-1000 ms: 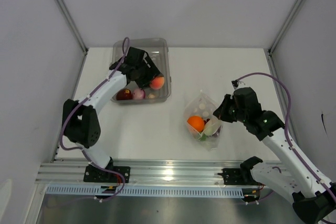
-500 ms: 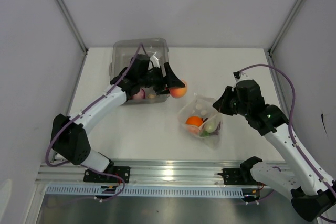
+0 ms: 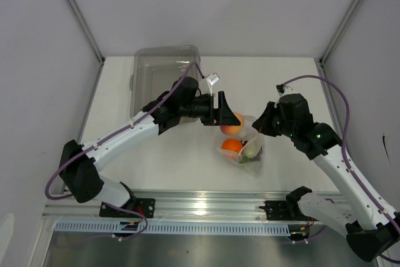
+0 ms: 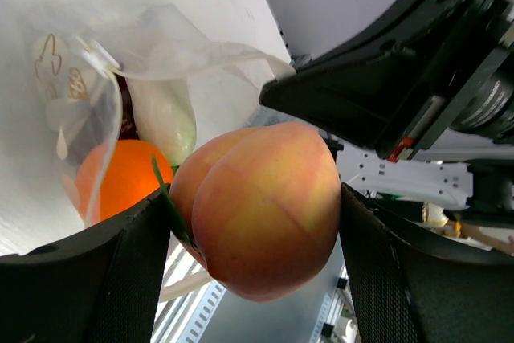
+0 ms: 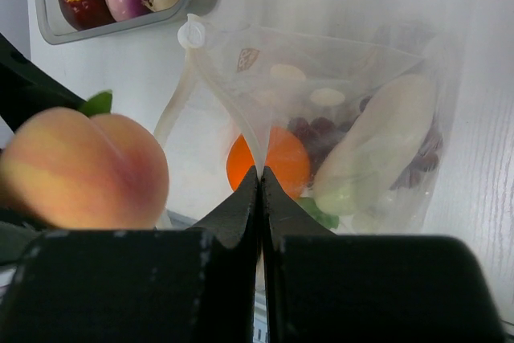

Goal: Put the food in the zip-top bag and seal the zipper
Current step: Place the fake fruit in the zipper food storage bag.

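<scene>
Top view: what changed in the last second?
The left gripper carried the peach out of the bin, rightward and nearer, to the mouth of the zip-top bag. The right gripper shifted slightly toward the far side, taking the bag's edge with it. Nothing newly grasped or released. Unchanged: right gripper shut on that edge, orange in the bag, bin in place.

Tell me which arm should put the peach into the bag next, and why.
Left. The left gripper holds the peach right at the zip-top bag's open mouth. The right gripper is shut on the bag's edge, holding it open, so it is likely best kept there.
</scene>
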You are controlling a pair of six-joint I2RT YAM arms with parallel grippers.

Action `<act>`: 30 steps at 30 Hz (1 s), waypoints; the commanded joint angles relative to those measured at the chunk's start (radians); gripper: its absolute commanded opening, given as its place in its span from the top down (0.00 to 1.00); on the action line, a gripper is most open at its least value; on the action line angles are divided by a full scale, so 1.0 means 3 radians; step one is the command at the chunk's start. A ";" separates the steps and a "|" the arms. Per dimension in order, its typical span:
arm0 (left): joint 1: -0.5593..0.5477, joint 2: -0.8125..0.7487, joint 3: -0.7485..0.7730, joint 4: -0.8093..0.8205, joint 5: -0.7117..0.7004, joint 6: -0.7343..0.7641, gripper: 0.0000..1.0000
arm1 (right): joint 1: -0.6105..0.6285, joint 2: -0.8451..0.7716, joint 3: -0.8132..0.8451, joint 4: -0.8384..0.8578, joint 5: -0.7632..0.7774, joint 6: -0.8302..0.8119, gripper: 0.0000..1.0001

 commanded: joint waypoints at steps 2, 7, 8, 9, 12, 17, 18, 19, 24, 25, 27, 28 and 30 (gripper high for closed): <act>-0.0177 -0.0011 -0.0013 -0.0058 -0.0249 0.0211 0.99 | 0.0019 0.0007 0.0152 0.0102 0.0002 -0.0009 1.00; -0.0295 0.0234 0.0145 -0.0155 -0.0387 0.0191 0.99 | 0.0024 -0.0008 0.0147 0.0118 -0.0004 0.0016 1.00; -0.0310 0.0285 0.0155 -0.0140 -0.0382 0.0171 0.99 | 0.0024 -0.0008 0.0147 0.0118 -0.0004 0.0021 1.00; -0.0316 0.0336 0.0150 -0.0120 -0.0387 0.0110 0.99 | 0.0024 -0.0008 0.0152 0.0118 0.0001 0.0026 1.00; -0.0321 0.0515 0.0155 -0.0079 -0.0408 0.0033 0.93 | 0.0029 -0.0013 0.0162 0.0123 -0.0009 0.0037 1.00; -0.0321 0.0694 0.0211 0.0074 -0.0372 -0.0029 0.92 | 0.0034 -0.0029 0.0163 0.0103 0.0007 0.0032 1.00; -0.0321 0.0761 0.0227 0.0090 -0.0362 -0.0044 0.92 | 0.0034 -0.0029 0.0152 0.0097 0.0007 0.0032 1.00; -0.0321 0.0786 0.0242 0.0090 -0.0362 -0.0049 0.91 | 0.0029 -0.0029 0.0147 0.0097 0.0012 0.0037 1.00; -0.0321 0.0965 0.0436 0.0110 -0.0393 -0.0111 0.86 | 0.0034 -0.0029 0.0127 0.0118 0.0002 0.0037 1.00; -0.0321 0.0986 0.0447 0.0115 -0.0398 -0.0111 0.83 | 0.0034 -0.0019 0.0127 0.0118 0.0007 0.0037 1.00; -0.0321 0.1037 0.0493 0.0131 -0.0372 -0.0146 0.80 | 0.0034 -0.0019 0.0112 0.0133 -0.0004 0.0042 1.00; -0.0321 0.1052 0.0528 0.0131 -0.0362 -0.0152 0.79 | 0.0034 -0.0018 0.0106 0.0128 -0.0009 0.0042 1.00; -0.0321 0.1103 0.0600 0.0100 -0.0347 -0.0187 0.67 | 0.0029 -0.0013 0.0101 0.0138 -0.0009 0.0047 1.00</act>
